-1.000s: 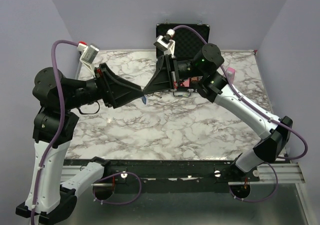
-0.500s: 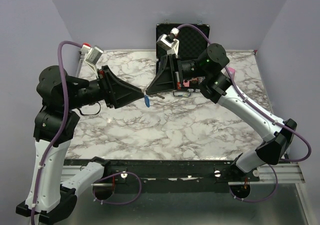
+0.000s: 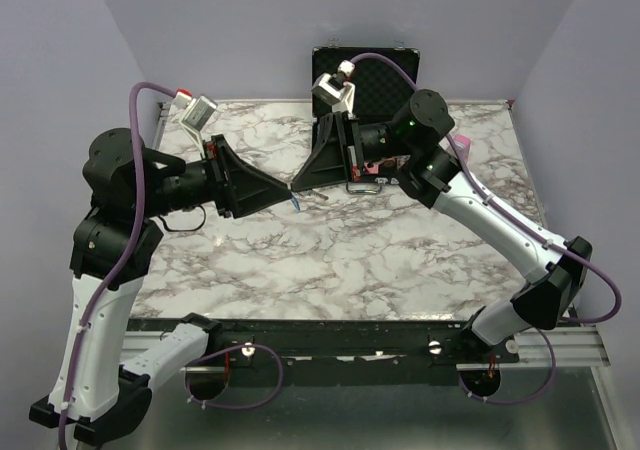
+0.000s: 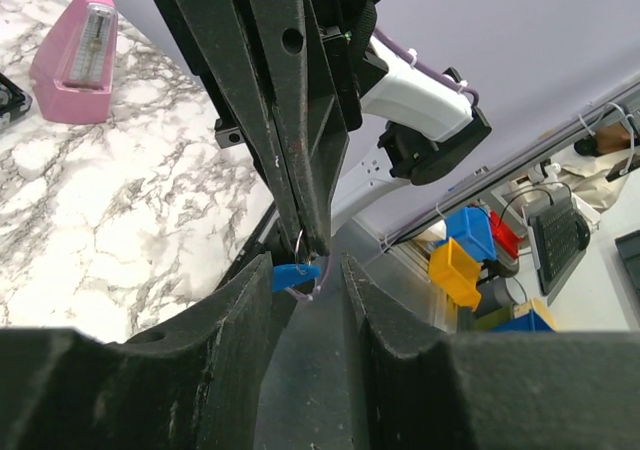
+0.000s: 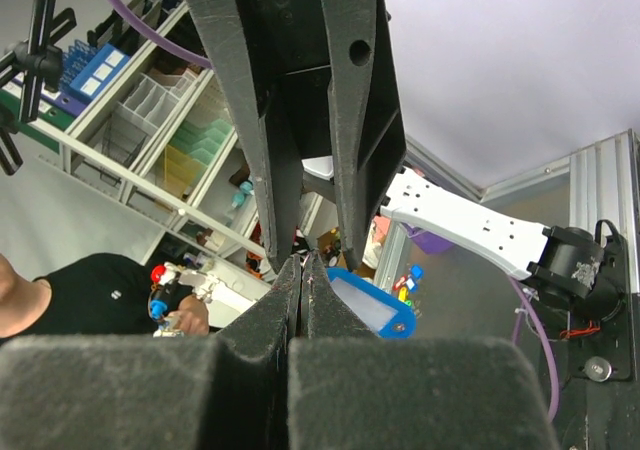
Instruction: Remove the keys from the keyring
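Observation:
My two grippers meet tip to tip above the middle of the marble table (image 3: pixel 350 260). The right gripper (image 5: pixel 303 265) is shut on the thin silvery keyring (image 4: pixel 300 242), which shows at its fingertips in the left wrist view. A blue plastic key tag hangs from the ring. It also shows in the right wrist view (image 5: pixel 368 310) and as a small blue spot in the top view (image 3: pixel 297 202). My left gripper (image 4: pixel 307 270) is open, its fingers on either side of the blue tag, which lies against the left finger (image 4: pixel 240 310).
A pink wedge-shaped object (image 4: pixel 75 60) stands on the table's right side, also in the top view (image 3: pixel 462 145). An open black case (image 3: pixel 385 70) stands at the back edge. The right arm's body (image 3: pixel 480 210) crosses the right half of the table.
The left arm has shifted to the right and its wrist has turned. The right arm has moved slightly. The grippers still meet at the same spot, with the blue tag hanging below.

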Controlling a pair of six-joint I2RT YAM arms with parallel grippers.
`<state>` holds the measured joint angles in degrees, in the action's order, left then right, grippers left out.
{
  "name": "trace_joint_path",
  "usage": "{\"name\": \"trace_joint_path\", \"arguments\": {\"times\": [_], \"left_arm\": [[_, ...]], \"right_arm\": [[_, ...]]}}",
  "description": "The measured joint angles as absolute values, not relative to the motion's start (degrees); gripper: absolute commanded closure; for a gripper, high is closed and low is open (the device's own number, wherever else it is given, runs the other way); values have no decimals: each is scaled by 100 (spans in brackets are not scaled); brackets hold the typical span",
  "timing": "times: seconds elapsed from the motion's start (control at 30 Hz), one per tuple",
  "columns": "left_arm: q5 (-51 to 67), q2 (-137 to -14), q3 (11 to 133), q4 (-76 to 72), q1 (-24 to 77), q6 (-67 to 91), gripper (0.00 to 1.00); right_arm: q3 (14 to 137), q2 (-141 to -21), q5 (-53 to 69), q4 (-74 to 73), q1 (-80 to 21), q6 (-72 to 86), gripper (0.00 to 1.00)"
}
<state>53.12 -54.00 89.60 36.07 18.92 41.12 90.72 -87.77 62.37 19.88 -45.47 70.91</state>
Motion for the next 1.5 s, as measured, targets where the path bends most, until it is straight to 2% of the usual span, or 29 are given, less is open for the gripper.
{"name": "trace_joint_path", "arguments": {"times": [0.23,0.4,0.53,0.87,0.97,1.1,1.5], "left_arm": [[5312,-5513,8982,3616,2043,4053,77],[5312,-5524,9000,3653,2091,4012,85],[5317,-5524,9000,3658,2110,4005,100],[5238,-5492,8952,3618,2156,4032,100],[5164,-5481,8952,3607,2189,4036,100],[5057,-5443,8943,3603,2189,4077,100],[4904,-5437,8952,3610,2224,4158,100]], "right_arm": [[9035,-8774,6235,1986,-4547,7098,99],[8993,-8764,6226,1990,-4541,7107,99],[8945,-8739,6235,2064,-4530,7194,99],[8794,-8731,6283,2506,-4525,7631,98],[8788,-8731,6285,2569,-4525,7690,82],[8764,-8731,6281,2711,-4525,7822,73],[8648,-8731,6254,3052,-4525,7996,73]]}}
